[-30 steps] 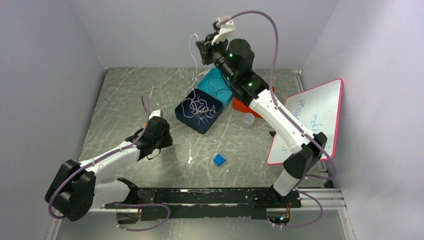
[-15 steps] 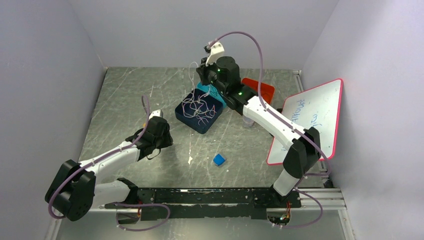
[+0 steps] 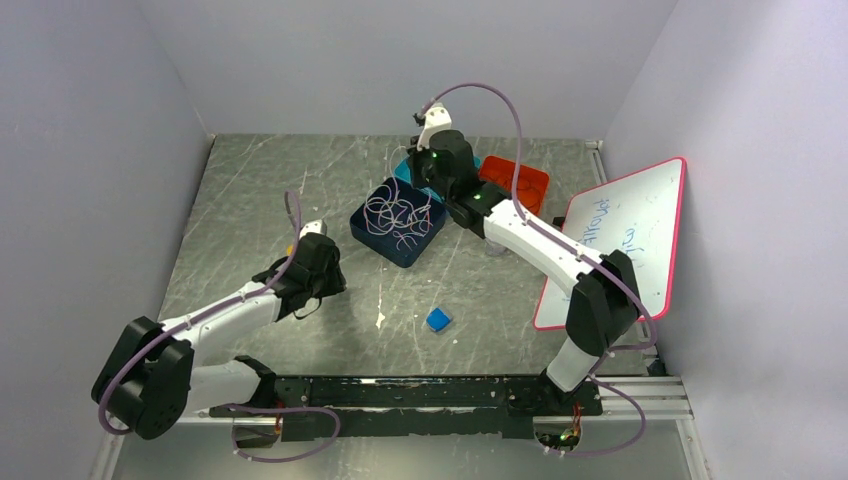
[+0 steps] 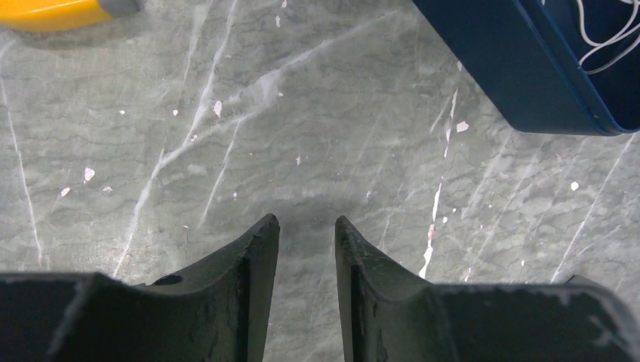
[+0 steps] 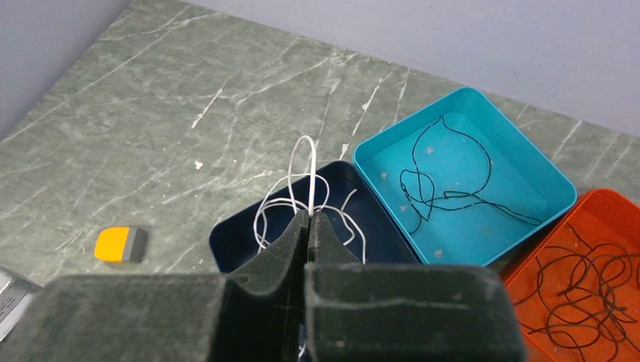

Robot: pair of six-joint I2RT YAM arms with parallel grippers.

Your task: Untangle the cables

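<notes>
Now the right gripper (image 5: 308, 220) pinches a white cable (image 5: 304, 158) looping up from the navy tray (image 5: 225, 249) at far centre; black cables (image 5: 445, 194) lie in the teal tray (image 5: 509, 173) to its right; the left gripper (image 4: 306, 226), slightly parted and empty, hangs over the table (image 4: 226, 113) near left.

Seemingly whitish cables (image 5: 311, 185); navy tray (image 4: 513, 68).

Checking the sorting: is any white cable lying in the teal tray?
No, the teal tray holds only a thin black cable.
</notes>
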